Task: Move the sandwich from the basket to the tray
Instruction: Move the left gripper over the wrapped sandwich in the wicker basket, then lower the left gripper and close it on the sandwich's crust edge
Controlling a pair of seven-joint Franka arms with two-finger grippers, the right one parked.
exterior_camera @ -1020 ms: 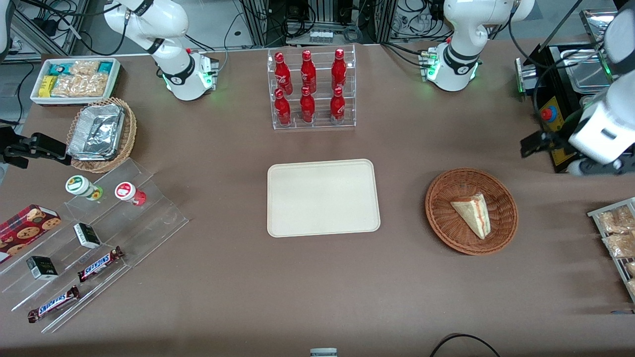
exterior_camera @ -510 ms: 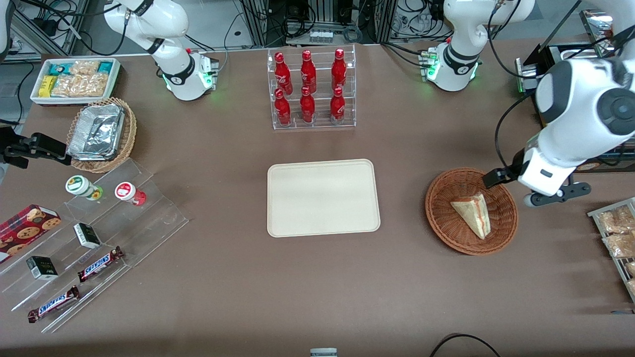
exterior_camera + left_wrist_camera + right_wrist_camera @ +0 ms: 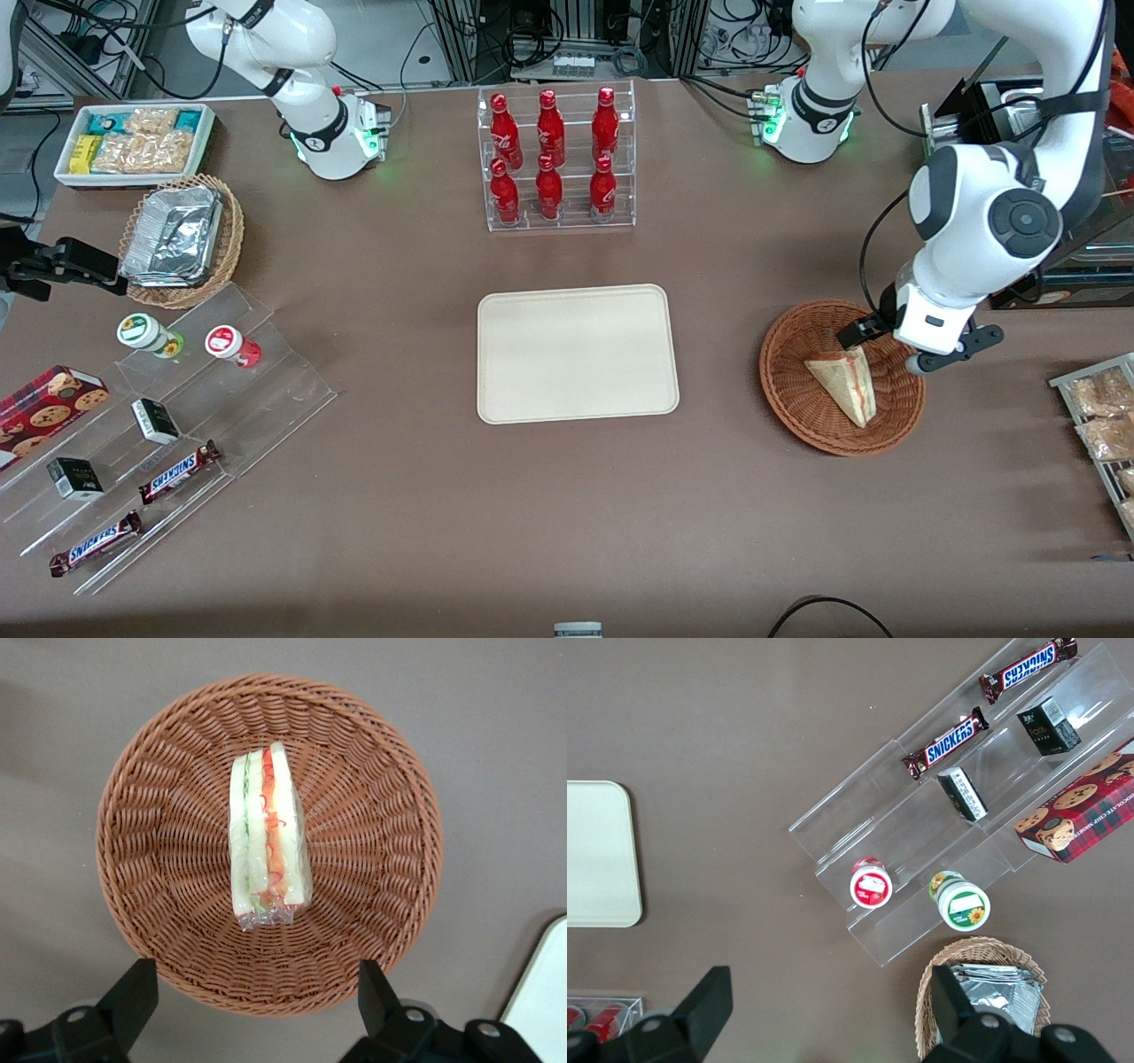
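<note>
The sandwich (image 3: 266, 828) lies on its side in the middle of the basket (image 3: 372, 753), a wrapped wedge with its orange and green filling edges facing up toward the wrist camera. It sits directly below the gripper (image 3: 252, 1005), whose two fingers (image 3: 133, 992) stand wide apart, one to each side of the sandwich and clear of the wicker rim. In the front view the gripper (image 3: 886, 346) hangs above the part of the basket (image 3: 797, 408) farther from the camera, over the broad end of the sandwich (image 3: 842, 385), touching neither.

This looks like the approach step: the arm is lined up above the target, nothing is grasped and the lift has not begun. The next move calls for a straight descent into the bowl, with the fingers bracketing the wedge across its layered thickness, then a gentle close, since soft bread in a slick wrapper may squash or slip.

The tray (image 3: 578, 353) lies flat on the tabletop (image 3: 567, 505), well apart from the gripper toward the parked arm's end, and bare. A corner of the tray (image 3: 545, 992) shows in the wrist view too, just beside the basket.
</note>
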